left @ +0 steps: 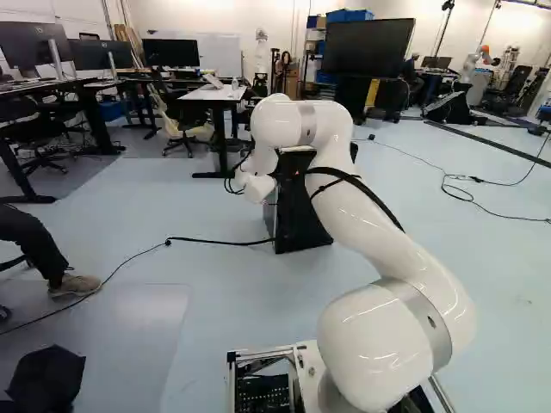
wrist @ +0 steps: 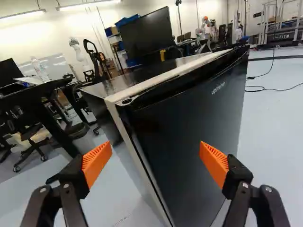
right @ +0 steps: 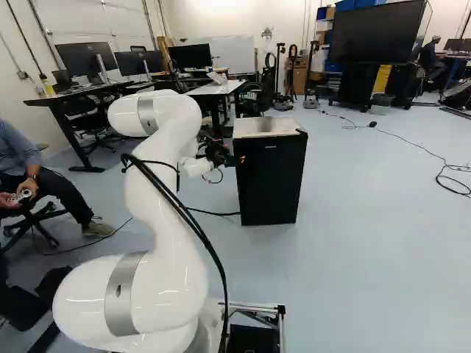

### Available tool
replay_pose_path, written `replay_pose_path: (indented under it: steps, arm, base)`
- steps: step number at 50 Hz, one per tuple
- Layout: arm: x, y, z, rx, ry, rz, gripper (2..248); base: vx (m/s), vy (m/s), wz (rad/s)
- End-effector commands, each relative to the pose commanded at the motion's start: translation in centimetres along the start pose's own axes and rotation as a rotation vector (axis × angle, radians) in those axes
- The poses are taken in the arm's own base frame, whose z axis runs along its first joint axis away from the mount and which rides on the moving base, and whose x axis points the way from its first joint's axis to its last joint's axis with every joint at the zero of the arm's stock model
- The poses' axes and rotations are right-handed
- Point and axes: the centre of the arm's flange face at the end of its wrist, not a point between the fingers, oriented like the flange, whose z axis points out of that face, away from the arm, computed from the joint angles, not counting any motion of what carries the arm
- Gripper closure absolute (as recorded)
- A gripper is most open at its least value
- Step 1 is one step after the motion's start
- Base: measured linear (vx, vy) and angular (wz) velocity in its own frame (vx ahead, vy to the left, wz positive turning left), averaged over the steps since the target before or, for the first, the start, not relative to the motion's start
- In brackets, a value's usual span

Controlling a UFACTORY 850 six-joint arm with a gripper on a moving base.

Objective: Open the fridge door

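My gripper [wrist: 155, 152] is spread wide, its two orange pads [wrist: 97, 163] well apart with nothing clamped between them. The fridge [right: 269, 180] stands on the floor [right: 368, 243] just ahead of me, upright, right of the middle in the right base view and partly behind my arm [left: 374, 219] in the left base view. Its black door [wrist: 194, 127] looks closed: along the upright corner I see the door's edge running close beside the pale edge of the cabinet [wrist: 124, 127]. I take it that I am held at this corner, with one finger toward the side wall and the other before the door's face, because that seam is where the door could be worked loose. I cannot make out a handle, which would explain coming at the edge. The arm is bent over and down, I suppose, to bring me to the fridge's upper part while leaving the door some room to swing. Counted up, there is one fridge, one door on it, one arm of mine and two fingers. Next I would judge that a finger should be set against the door's edge and drawn outward; pressing on the flat face could slip, or shove the whole fridge.
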Motion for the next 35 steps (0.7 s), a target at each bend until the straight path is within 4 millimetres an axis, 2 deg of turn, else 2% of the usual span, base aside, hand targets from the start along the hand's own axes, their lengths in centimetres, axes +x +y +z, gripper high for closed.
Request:
replay_pose_path:
  steps: [35]
  arm:
    - [0.32, 0.36, 0.33, -0.007, 0.024, 0.001, 3]
  base:
    - [0.000, 0.000, 0.000]
